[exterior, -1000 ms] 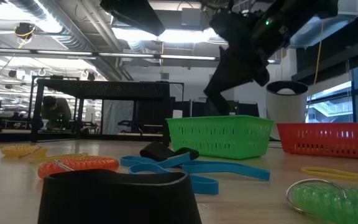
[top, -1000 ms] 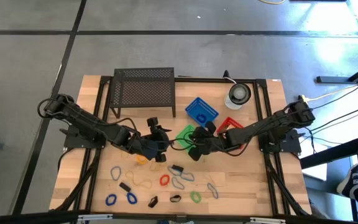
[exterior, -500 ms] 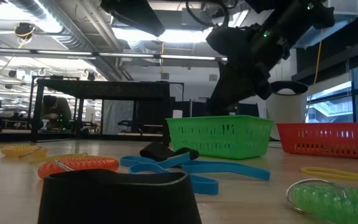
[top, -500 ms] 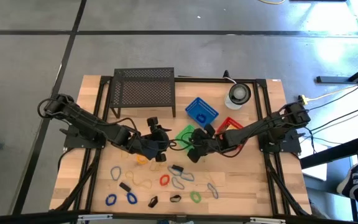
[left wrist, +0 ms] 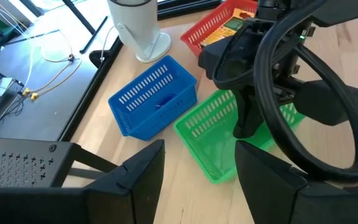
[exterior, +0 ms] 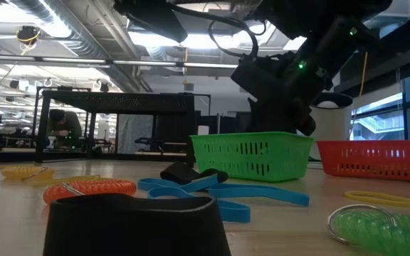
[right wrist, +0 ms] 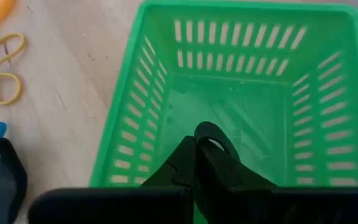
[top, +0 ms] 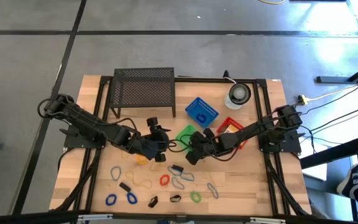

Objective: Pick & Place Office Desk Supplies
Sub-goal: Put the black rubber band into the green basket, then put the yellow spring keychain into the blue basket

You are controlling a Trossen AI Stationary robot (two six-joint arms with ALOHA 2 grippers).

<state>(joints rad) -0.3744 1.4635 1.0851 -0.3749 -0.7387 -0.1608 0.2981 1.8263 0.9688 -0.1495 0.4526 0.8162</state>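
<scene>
**A:** right gripper [right wrist: 194, 163] is over the green basket [right wrist: 135, 112], fingers pinched together on a thin black loop [right wrist: 213, 138]. If it lets go high, the loop could bounce over the rim.

**B:** yeah. Left gripper [left wrist: 197, 163] hangs spread open and empty just beside the basket, so room's tight there. Remaining loops and clips [top: 124, 186] lie nearer the front edge.

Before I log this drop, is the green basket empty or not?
Empty: the right wrist view shows the green basket with a bare floor below the shut right claw.
</scene>
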